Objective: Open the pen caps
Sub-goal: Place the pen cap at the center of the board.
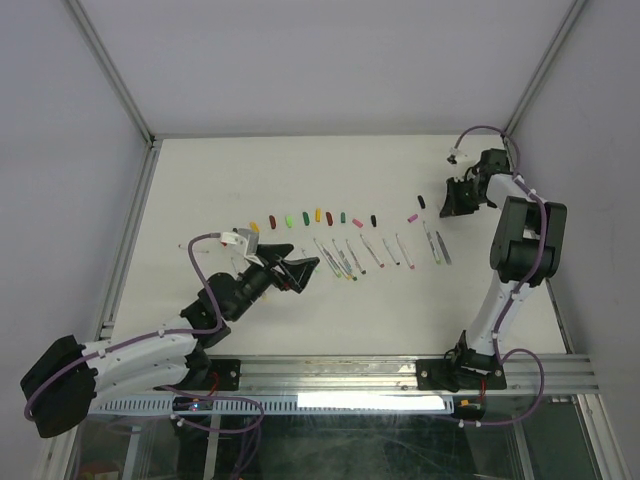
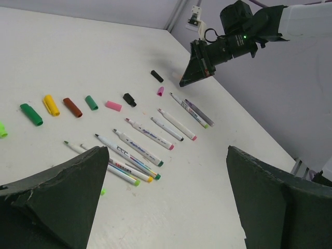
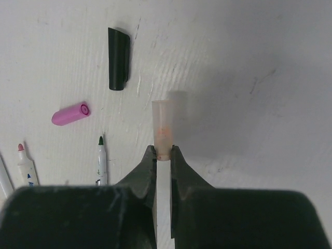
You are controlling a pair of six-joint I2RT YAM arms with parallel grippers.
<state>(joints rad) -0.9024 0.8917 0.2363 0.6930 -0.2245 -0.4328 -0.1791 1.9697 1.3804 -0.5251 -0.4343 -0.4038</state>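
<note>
- From above, the left pincer (image 1: pixel 303 272) is spread wide over the table (image 1: pixel 200 180) with nothing in it. The row of pen caps (image 1: pixel 318 215) lies just beyond its tips, and the uncapped pens (image 1: pixel 350 257) lie just to its right.
- In the same view the right pincer (image 1: pixel 450 207) is closed. A black cap (image 1: pixel 421 201) and a pink cap (image 1: pixel 412 216) lie near it on its left, apart from the main row.
- From the left wrist, the two fingers (image 2: pixel 57 197) stand far apart at the bottom corners, gripping nothing. The pens fan out ahead between them. The caps run in a line further ahead and to the left: green, yellow, maroon, green, pink, black.
- From the right wrist, the jaws are pinched tight on a pale, see-through pen cap, which pokes out past the tips. The black cap lies ahead to the left, and the pink cap lies nearer on the same side, neither touching the pincer.
</note>
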